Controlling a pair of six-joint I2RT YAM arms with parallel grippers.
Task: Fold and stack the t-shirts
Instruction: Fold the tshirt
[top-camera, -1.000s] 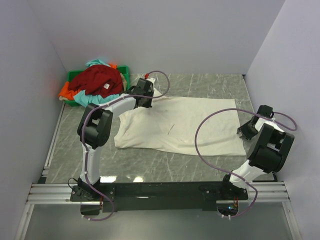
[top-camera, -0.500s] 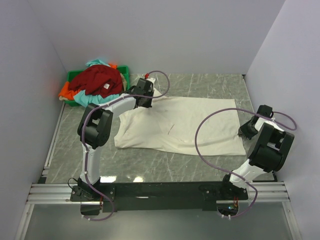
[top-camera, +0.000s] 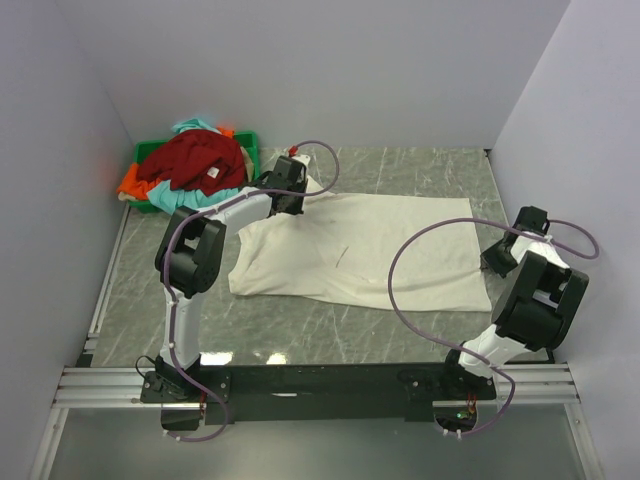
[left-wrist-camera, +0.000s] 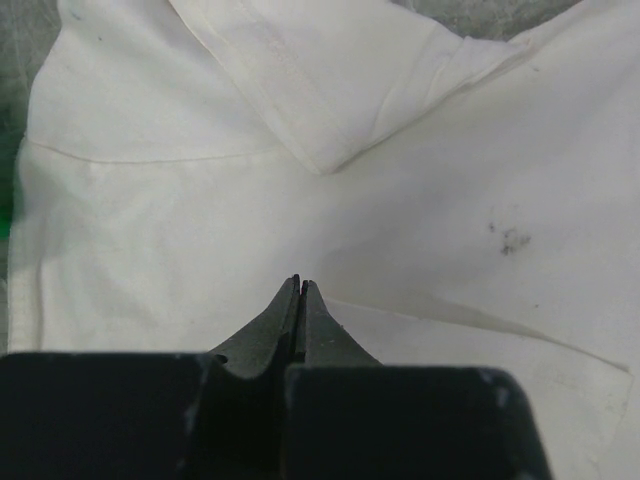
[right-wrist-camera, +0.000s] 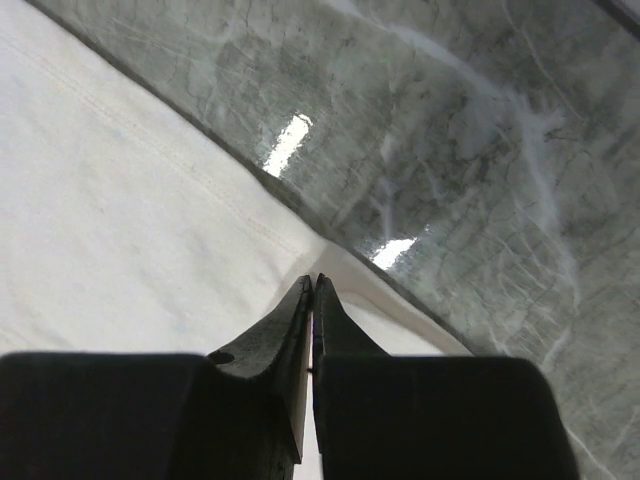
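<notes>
A cream-white t-shirt (top-camera: 370, 250) lies spread flat on the marble table. My left gripper (top-camera: 291, 207) sits at its far left corner, by a sleeve. In the left wrist view the jaws (left-wrist-camera: 300, 284) are shut, with a crease of the cloth (left-wrist-camera: 200, 180) running off from their tips. My right gripper (top-camera: 492, 262) is at the shirt's right edge. Its jaws (right-wrist-camera: 312, 281) are shut with a sliver of white hem (right-wrist-camera: 360, 275) between them. The dark red (top-camera: 195, 160), teal (top-camera: 182, 198) and orange (top-camera: 130, 182) t-shirts are piled at the far left.
The pile sits in and over a green plastic bin (top-camera: 247, 146) in the far left corner. Grey walls close in the left, back and right. Bare marble (right-wrist-camera: 480, 150) shows to the right of the shirt's hem.
The right wrist has shifted slightly to the right and away, at the shirt's right edge. The left arm and the pile have not moved.
</notes>
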